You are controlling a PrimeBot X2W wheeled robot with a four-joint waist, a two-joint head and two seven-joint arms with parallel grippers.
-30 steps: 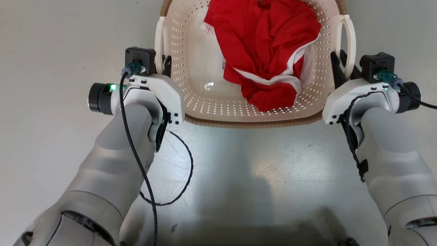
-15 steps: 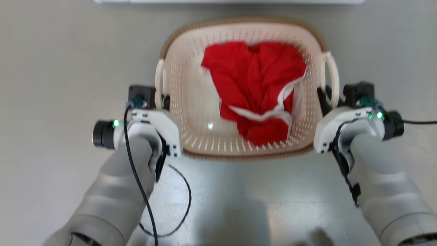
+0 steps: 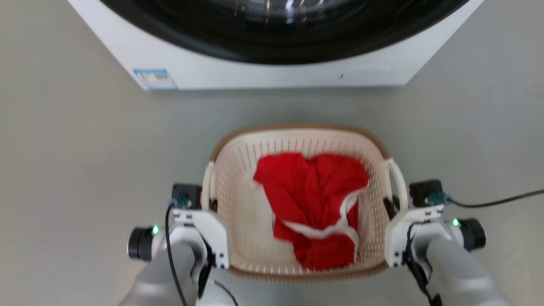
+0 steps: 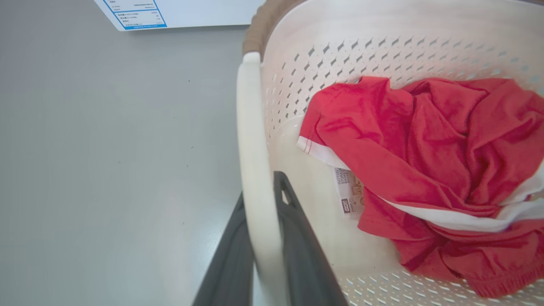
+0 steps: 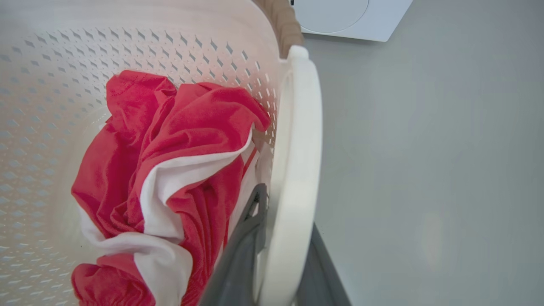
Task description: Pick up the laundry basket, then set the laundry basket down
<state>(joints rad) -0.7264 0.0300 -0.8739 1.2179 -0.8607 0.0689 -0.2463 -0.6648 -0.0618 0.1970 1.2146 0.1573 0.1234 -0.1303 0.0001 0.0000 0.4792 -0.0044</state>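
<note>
Nearest the robot, the left gripper (image 4: pixel 260 193) is clamped on the left handle (image 4: pixel 251 127) of the laundry basket (image 3: pixel 297 129). The right gripper (image 5: pixel 284 214) is clamped on the right handle (image 5: pixel 297 140), with a dark finger on either side of each loop. The basket sits between them above the grey floor (image 3: pixel 76 161) with a crumpled red and white garment (image 3: pixel 314 199) inside, though I cannot tell whether it touches the floor, and a white washer (image 3: pixel 263 78) stands beyond it, well apart.

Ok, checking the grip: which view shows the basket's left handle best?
The left wrist view: the left gripper has a dark finger on each side of the left handle of the laundry basket, shut on it. The head view shows it small, the grip mostly behind the wrist. The right wrist view faces the right handle.
</note>
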